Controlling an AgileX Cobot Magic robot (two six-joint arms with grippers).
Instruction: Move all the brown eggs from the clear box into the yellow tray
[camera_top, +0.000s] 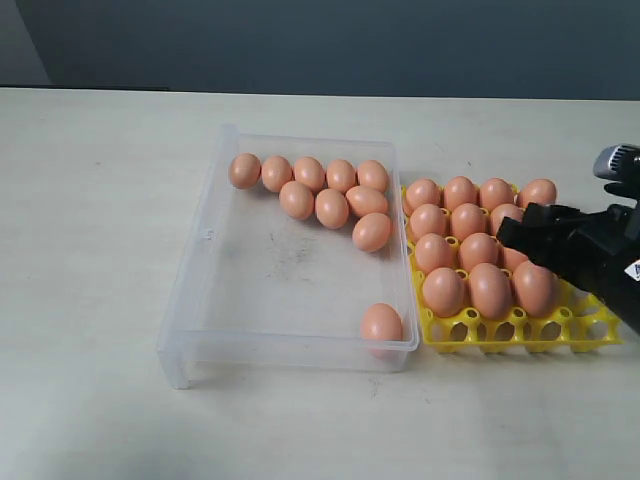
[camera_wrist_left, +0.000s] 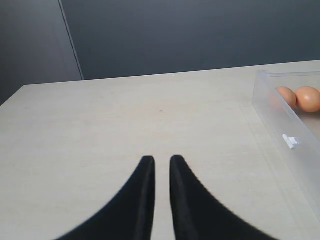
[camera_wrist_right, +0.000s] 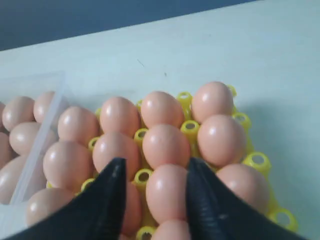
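The right fingers (camera_wrist_right: 112, 195) stand apart on either side of a seated egg (camera_wrist_right: 167, 192) in the yellow tray (camera_top: 590, 335). One finger looks to be right against the shell. The other shows a gap, so they are open around the egg, not clamped on it. The left fingers (camera_wrist_left: 140, 200) hover over bare bench (camera_top: 100, 250) beside the clear box (camera_top: 190, 330), drawn almost together with nothing between them.

Most of the tray's cups are filled, and only the near row shows empty cups. Ten brown eggs (camera_top: 332, 208) lie in the box. Nine are bunched along the far wall towards the tray side, and a lone egg (camera_top: 381, 323) sits in the near corner next to the tray.

The nearest risk is at the tray. If the fingers rise while one is against the shell, they could drag the egg out of its cup or tip it onto a neighbour. The eggs sit so close together that a sideways drift would knock the ones on either side.

The box has its own traps. The bunched eggs touch each other, so a finger pushed between them would probably send some rolling across the smooth floor. The lone egg is tight against the walls, which leaves little room for a finger on that side and makes a glancing, slipping grip likely.
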